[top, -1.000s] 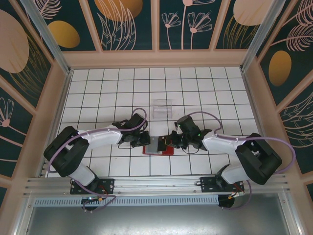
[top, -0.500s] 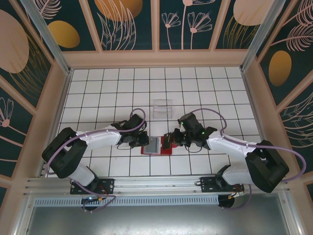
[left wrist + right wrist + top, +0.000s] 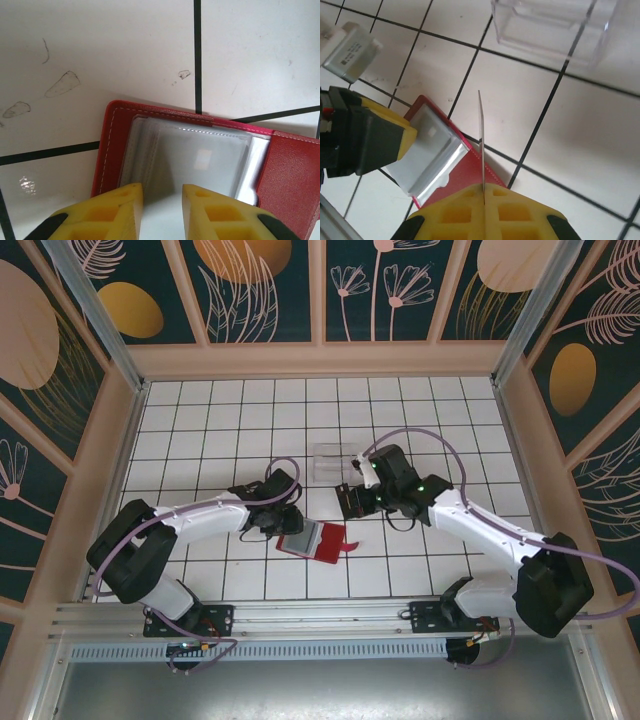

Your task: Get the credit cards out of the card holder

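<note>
Nearest you, the red card holder (image 3: 322, 543) lies open on the tiled surface (image 3: 220, 440). Your left gripper (image 3: 162, 192) sits at its grey pockets, jaws slightly spread. Beyond, your right gripper (image 3: 484, 192) has its jaws pinching a credit card (image 3: 481, 140) edge-up, near the clear tray (image 3: 545, 27).

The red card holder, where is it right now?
In the top view, the card holder lies open at the table's near centre, beside the left gripper, with the clear tray behind it.
</note>
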`<action>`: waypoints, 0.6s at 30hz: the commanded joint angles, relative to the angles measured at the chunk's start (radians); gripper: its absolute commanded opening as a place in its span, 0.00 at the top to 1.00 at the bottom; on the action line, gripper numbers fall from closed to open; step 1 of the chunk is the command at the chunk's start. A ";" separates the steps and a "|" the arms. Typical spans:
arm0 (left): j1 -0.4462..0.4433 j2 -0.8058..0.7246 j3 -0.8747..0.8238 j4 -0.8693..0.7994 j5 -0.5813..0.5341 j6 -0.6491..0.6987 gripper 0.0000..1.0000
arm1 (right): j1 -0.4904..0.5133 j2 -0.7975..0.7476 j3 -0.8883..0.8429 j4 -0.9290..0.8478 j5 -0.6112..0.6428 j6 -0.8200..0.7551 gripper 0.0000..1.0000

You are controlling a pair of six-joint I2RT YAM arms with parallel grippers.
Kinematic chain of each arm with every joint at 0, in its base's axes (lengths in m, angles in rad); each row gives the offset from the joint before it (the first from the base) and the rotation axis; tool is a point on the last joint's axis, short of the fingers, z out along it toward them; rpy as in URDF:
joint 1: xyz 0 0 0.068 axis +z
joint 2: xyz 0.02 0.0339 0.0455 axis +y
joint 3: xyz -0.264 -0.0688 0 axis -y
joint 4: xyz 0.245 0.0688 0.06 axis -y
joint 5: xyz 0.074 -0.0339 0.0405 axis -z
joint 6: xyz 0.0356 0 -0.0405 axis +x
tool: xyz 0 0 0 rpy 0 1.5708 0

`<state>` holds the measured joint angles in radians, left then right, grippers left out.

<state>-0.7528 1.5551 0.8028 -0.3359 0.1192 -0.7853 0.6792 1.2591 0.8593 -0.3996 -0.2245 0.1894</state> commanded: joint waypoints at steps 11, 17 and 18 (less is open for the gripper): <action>0.001 -0.017 -0.068 0.011 0.051 -0.005 0.71 | 0.005 0.131 0.262 -0.218 0.110 -0.791 1.00; 0.002 -0.042 -0.109 0.034 0.081 -0.031 0.71 | -0.005 0.215 0.353 -0.226 0.108 -0.887 1.00; 0.001 -0.047 -0.111 0.035 0.082 -0.035 0.71 | -0.007 0.224 0.362 -0.228 0.105 -0.901 1.00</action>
<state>-0.7528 1.5169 0.7238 -0.2790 0.1688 -0.7975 0.6807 1.4605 1.1774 -0.5964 -0.1307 -0.6098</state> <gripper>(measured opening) 0.289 0.051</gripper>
